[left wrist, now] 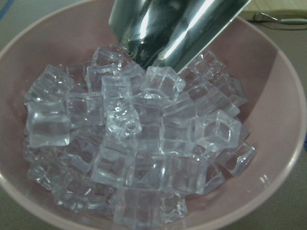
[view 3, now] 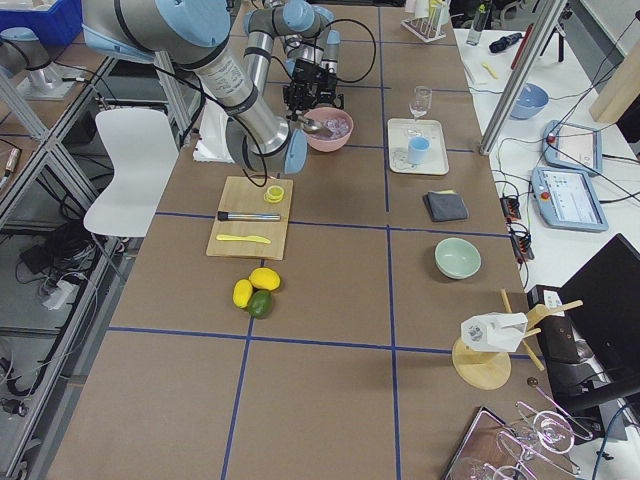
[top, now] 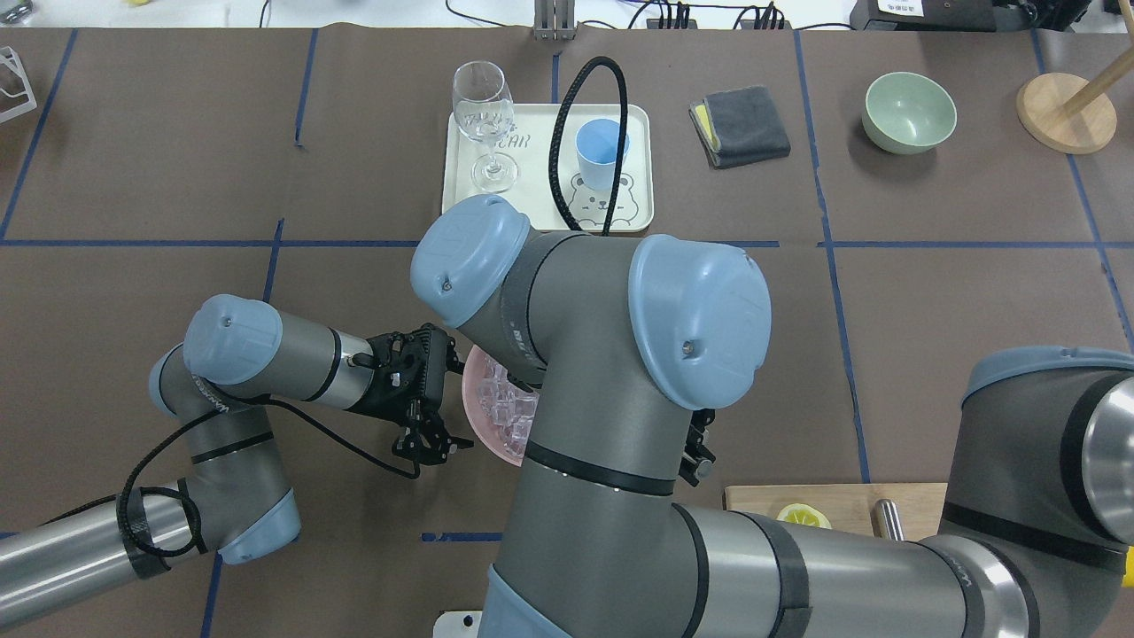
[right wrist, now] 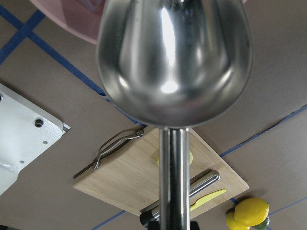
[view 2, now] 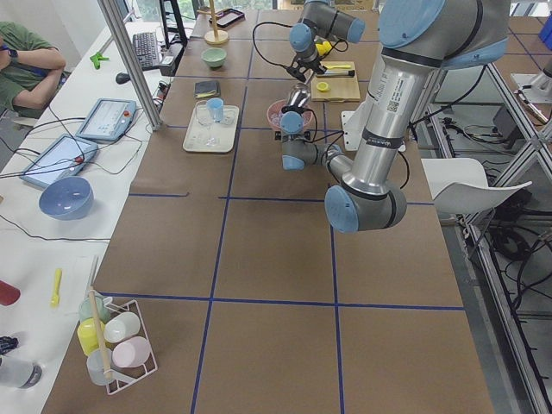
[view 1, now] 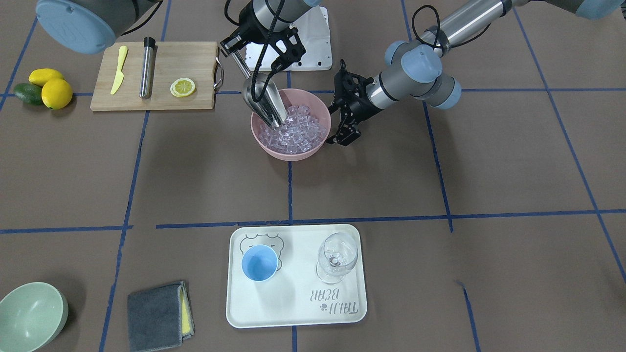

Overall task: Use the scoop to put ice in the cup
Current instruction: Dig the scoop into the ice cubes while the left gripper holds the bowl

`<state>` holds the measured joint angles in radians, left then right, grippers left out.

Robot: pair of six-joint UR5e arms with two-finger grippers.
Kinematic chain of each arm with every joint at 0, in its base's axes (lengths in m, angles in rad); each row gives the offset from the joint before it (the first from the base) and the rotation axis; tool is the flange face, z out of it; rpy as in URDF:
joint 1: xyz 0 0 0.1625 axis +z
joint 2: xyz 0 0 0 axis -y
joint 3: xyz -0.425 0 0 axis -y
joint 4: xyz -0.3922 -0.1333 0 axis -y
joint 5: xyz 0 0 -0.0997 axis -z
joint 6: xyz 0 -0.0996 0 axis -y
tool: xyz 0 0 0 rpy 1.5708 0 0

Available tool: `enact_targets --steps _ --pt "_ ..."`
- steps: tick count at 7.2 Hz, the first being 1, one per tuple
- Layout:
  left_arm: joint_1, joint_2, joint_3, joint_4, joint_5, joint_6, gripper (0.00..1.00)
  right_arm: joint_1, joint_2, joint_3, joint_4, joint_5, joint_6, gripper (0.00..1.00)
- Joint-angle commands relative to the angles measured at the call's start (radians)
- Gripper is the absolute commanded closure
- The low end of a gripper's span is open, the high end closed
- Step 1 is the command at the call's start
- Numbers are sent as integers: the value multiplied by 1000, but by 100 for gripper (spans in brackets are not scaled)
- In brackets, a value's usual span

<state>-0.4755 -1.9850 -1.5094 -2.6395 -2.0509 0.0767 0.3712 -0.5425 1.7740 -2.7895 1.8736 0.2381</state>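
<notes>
My right gripper is shut on the thin rod handle of the shiny steel scoop. The scoop tilts down with its front edge among the ice in the pink bowl. The right wrist view shows the scoop's hollow inside. The left wrist view shows the scoop's mouth resting on the clear ice cubes. My left gripper is open and empty, just beside the bowl's rim. The light-blue cup stands upright on the white tray at the far side.
A clear wine glass stands on the tray beside the cup. A wooden board holds a yellow knife, a steel cylinder and a lemon slice. Lemons, a green bowl and a grey cloth lie further out.
</notes>
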Motion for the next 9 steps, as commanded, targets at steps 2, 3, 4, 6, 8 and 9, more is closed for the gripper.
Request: enact_targets --steps 2,3,4,6,8,9 --pt "0 -2 0 1 5 0 0 -5 -4 -91 132 -16 -8 100" --pt "0 -2 0 1 5 0 0 -3 -25 -88 181 -16 -8 100" --pt "0 -2 0 1 5 0 0 -3 -54 -82 233 -14 -8 100" --pt "0 -2 0 1 6 0 0 -3 -114 -53 318 -14 -2 100" --pt "0 -3 0 1 8 0 0 -3 -230 63 398 -14 6 100" --pt "0 -3 0 1 8 0 0 -5 -244 86 400 -14 7 100"
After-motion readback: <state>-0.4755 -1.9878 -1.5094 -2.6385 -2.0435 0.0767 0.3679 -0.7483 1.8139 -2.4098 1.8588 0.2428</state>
